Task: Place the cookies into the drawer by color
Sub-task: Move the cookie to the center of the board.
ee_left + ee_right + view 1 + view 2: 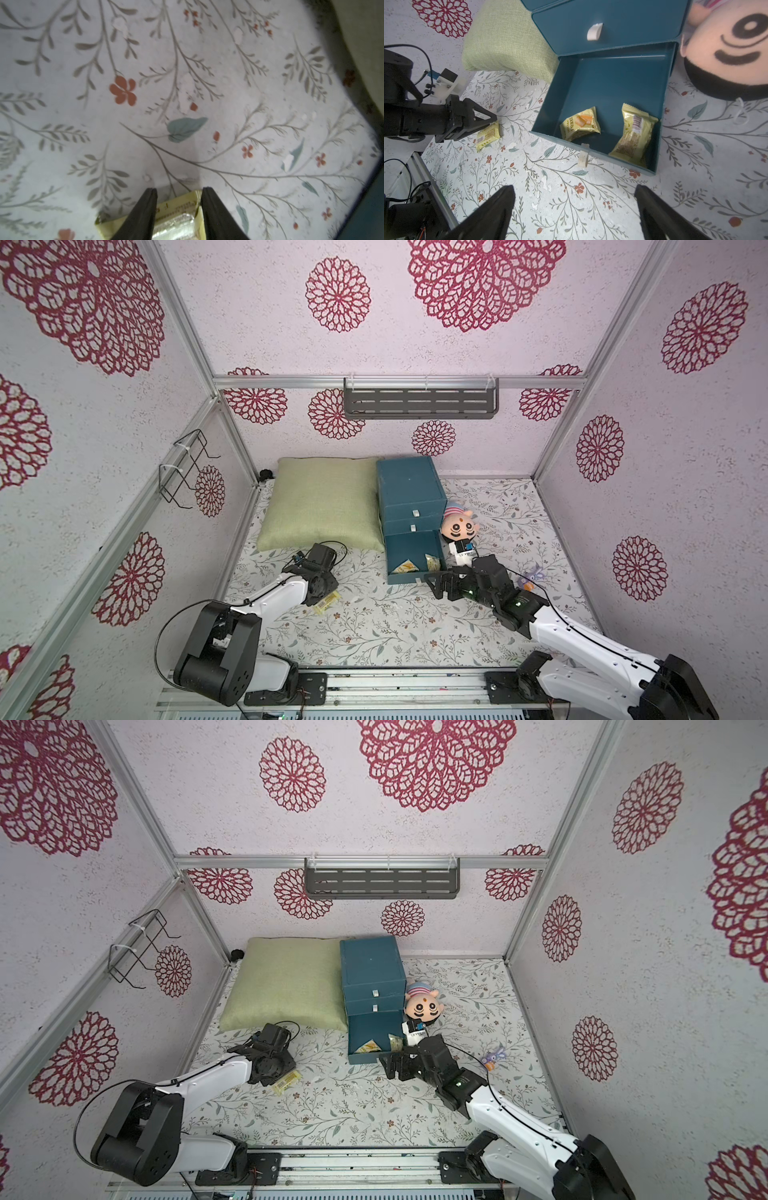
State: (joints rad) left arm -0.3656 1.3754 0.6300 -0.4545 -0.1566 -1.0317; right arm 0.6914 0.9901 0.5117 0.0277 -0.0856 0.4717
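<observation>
Floral table: yellow packet lying at my left fingers, left of the open bottom drawer and apart from it.
Judged handling: light, crinkly, slippery film; contents crushable. Grip across the short width; use modest force. Long axis runs along my fingers, slanting toward the drawer front; barcode side up. My right fingers stand spread and empty before the drawer.
</observation>
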